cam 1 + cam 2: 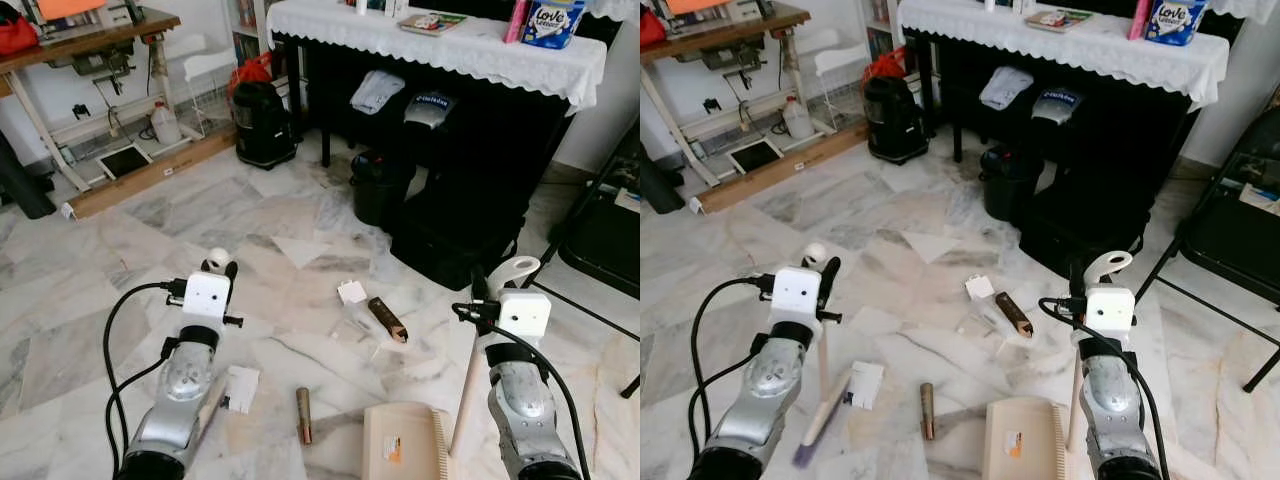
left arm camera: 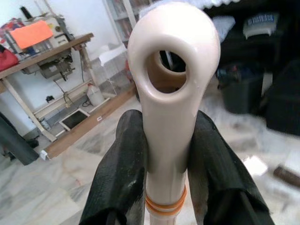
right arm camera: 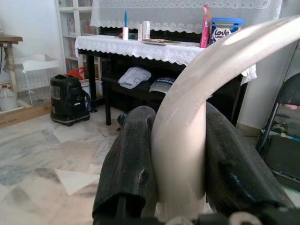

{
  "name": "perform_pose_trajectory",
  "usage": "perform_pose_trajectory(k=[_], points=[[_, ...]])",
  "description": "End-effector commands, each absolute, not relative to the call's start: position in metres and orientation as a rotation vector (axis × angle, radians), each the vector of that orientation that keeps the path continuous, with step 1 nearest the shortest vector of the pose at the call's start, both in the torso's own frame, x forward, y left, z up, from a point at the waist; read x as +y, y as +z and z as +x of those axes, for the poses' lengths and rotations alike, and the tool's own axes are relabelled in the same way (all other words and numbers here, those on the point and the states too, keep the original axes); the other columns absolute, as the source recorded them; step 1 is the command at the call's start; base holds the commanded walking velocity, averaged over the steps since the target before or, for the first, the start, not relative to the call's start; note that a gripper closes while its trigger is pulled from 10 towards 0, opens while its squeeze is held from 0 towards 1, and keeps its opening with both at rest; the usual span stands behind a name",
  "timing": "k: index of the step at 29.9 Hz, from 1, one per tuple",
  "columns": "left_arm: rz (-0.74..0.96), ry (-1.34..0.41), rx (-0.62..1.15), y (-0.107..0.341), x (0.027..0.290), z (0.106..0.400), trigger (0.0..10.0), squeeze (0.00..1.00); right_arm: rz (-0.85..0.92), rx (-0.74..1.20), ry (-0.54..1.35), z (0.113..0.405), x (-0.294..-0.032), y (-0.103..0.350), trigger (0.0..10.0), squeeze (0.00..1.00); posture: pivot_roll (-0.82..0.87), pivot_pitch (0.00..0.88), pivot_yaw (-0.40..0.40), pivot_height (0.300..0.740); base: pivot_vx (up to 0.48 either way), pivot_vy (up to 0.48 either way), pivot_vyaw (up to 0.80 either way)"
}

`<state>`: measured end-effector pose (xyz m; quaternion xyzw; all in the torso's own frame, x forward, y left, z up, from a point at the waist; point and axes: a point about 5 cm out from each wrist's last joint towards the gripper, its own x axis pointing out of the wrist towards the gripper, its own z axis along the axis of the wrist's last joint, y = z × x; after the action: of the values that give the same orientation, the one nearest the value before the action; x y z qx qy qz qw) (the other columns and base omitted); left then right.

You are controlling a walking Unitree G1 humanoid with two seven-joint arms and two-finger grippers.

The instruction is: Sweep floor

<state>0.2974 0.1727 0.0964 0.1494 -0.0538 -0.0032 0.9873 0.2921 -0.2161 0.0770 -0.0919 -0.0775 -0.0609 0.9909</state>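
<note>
My left gripper [image 1: 218,266] is shut on the cream broom handle [image 2: 172,70], just below its looped end. The broom slants down to its purple bristles [image 1: 805,452] on the marble floor. Over to the right, my right gripper [image 1: 498,282] is shut on the curved cream handle [image 3: 197,93] of the long-handled dustpan [image 1: 405,445], which rests on the floor between my arms. Litter lies ahead of the pan: a white paper scrap [image 1: 351,292], clear plastic [image 1: 360,322], two brown tubes [image 1: 387,319] [image 1: 303,415] and a white card [image 1: 241,388].
Beyond the litter stand a black bin [image 1: 380,185] and a black bag [image 1: 450,240], under a table with a white lace cloth [image 1: 440,45]. A black canister [image 1: 263,122] is at the back, a sewing table [image 1: 90,40] at back left, a folding chair [image 1: 600,220] on the right.
</note>
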Motion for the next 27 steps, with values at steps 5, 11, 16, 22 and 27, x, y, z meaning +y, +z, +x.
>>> perform_pose_trajectory(k=[5,11,16,22,27], points=[[0.368,-0.001,-0.035,0.087,0.191,0.292,10.0,0.00,-0.169,-0.179,-0.107,0.297,-0.209,0.082,10.0,0.00,-0.01,0.000,0.037,0.740,0.000,0.000,0.00],[0.349,-0.080,0.017,0.079,0.183,0.292,10.0,0.00,-0.164,-0.182,-0.105,0.297,-0.207,0.082,10.0,0.00,-0.02,0.000,0.044,0.740,0.000,0.000,0.00],[0.266,-0.082,0.009,0.079,0.176,0.292,10.0,0.00,-0.162,-0.192,-0.105,0.297,-0.208,0.083,10.0,0.00,-0.02,0.000,0.043,0.740,0.000,0.000,0.00],[0.067,-0.015,-0.064,0.084,0.171,0.289,10.0,0.00,-0.176,-0.191,-0.100,0.295,-0.209,0.082,10.0,0.00,-0.04,0.000,0.037,0.740,0.000,0.000,0.00],[0.014,0.021,-0.097,0.087,0.173,0.288,10.0,0.00,-0.188,-0.184,-0.089,0.296,-0.211,0.083,10.0,0.00,-0.04,0.000,0.022,0.740,0.000,0.000,0.00]])
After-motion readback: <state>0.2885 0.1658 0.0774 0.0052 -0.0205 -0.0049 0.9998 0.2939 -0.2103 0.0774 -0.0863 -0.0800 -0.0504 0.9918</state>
